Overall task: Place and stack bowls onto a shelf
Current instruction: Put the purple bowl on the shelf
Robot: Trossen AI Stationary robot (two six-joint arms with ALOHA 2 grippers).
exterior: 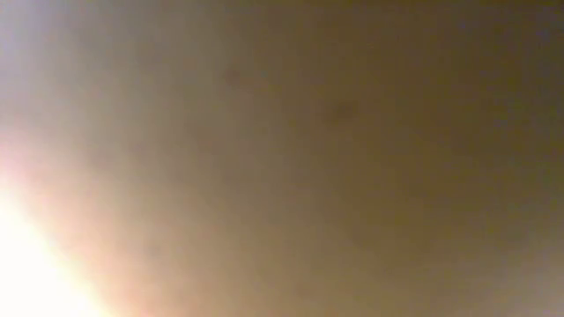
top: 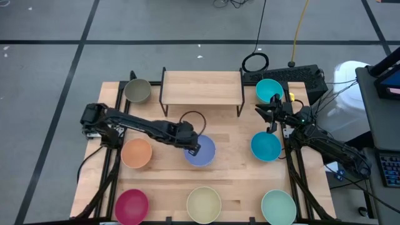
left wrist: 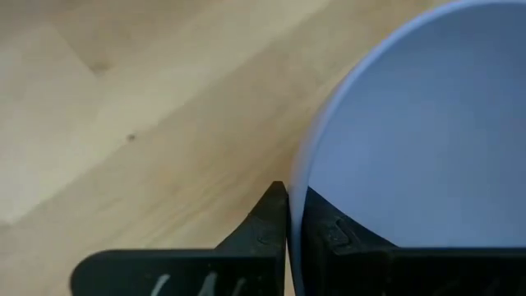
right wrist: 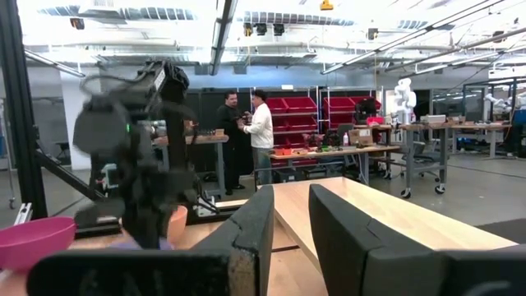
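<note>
The periwinkle bowl [top: 201, 152] is on the tabletop in front of the light wood shelf [top: 201, 87]. My left gripper [top: 192, 146] is shut on the bowl's rim. My right gripper [top: 267, 119] is open and empty, raised between two cyan bowls [top: 269, 90] [top: 265, 146] at the right. In the right wrist view the right gripper [right wrist: 292, 218] has a gap between its fingers. The olive-grey bowl [top: 137, 90] stands left of the shelf. The orange [top: 136, 153], magenta [top: 131, 206], pale yellow [top: 204, 205] and mint green [top: 278, 207] bowls rest on the table. My left gripper pinches the periwinkle bowl's rim [left wrist: 297, 185] on the side toward the table's left. One finger [left wrist: 265, 226] is outside the wall and one [left wrist: 333, 237] is inside the bowl. The fingers come from above, slanting from the left. I cannot tell whether the bowl is lifted off the table.
A dark power strip with cables [top: 294, 74] lies behind the far right cyan bowl. The low view is covered by a blur and shows nothing. People stand in the room beyond the table [right wrist: 251, 136]. Bare wood lies between the shelf and the front row of bowls [top: 234, 162].
</note>
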